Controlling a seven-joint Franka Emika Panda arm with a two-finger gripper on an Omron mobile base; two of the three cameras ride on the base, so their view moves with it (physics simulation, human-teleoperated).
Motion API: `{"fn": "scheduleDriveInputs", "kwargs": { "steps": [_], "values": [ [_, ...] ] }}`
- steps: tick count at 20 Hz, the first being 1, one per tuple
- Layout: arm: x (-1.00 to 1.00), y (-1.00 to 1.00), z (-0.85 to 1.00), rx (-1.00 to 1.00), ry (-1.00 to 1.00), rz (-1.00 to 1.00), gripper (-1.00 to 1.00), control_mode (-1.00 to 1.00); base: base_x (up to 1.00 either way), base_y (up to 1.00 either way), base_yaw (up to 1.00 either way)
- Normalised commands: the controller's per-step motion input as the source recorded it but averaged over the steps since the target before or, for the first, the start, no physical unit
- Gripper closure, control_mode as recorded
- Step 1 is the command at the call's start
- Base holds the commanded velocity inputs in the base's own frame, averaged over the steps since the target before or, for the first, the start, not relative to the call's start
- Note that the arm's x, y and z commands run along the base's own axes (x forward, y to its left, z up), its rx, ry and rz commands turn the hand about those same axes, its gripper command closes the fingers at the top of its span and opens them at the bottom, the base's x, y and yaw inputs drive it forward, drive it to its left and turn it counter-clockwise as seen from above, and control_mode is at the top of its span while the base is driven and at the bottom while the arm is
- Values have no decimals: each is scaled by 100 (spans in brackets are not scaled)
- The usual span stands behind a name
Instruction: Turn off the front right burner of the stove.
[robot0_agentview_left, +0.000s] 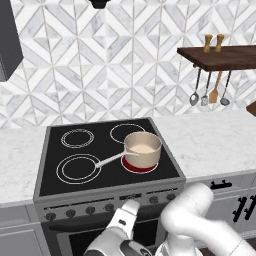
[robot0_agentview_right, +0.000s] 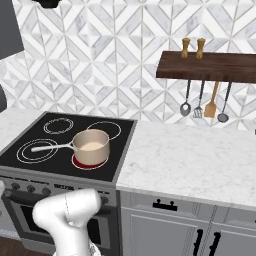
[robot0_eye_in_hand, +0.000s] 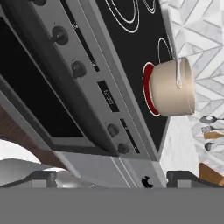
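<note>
The stove (robot0_agentview_left: 50, 150) is a grey steel range with a black glass top. Its front right burner (robot0_agentview_left: 138, 168) glows red under a beige saucepan (robot0_agentview_left: 143, 148), whose long handle points left. The same red burner (robot0_agentview_right: 88, 164) and burner (robot0_eye_in_hand: 148, 87) appear beside the saucepan (robot0_eye_in_hand: 171, 87). A row of dark knobs (robot0_agentview_left: 90, 210) lines the front panel, and two knobs (robot0_eye_in_hand: 113, 130) sit at its right end. My gripper (robot0_agentview_left: 131, 202) hovers just in front of the panel's middle. In the hand view the gripper (robot0_eye_in_hand: 113, 178) is open with nothing between its fingertips (robot0_eye_in_hand: 43, 177).
Marble counter (robot0_agentview_right: 190, 155) runs to the right of the stove, with grey drawers and black handles (robot0_agentview_right: 165, 205) below. A wooden shelf (robot0_agentview_right: 210, 65) holds two shakers, and utensils (robot0_agentview_right: 202, 107) hang beneath it. A dark hood (robot0_agentview_left: 7, 45) hangs at upper left.
</note>
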Motion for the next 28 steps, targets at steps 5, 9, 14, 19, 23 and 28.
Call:
{"fn": "scheduleDriveInputs", "kwargs": {
  "steps": [5, 9, 14, 19, 23, 28],
  "values": [
    [0, -7, 0, 27, -20, 5, -100, -100, 0, 0, 0],
    [1, 0, 0, 38, -11, 5, -100, -100, 0, 0, 0],
    [0, -1, 0, 35, -16, 10, -100, -100, 0, 0, 0],
    [1, -2, -27, 19, -23, 12, -100, -100, 0, 0, 0],
    [6, 0, -16, 24, -19, 9, -100, -100, 0, 0, 0],
    [32, 0, -7, 12, -6, 5, -100, -100, 0, 0, 0]
  ]
}}
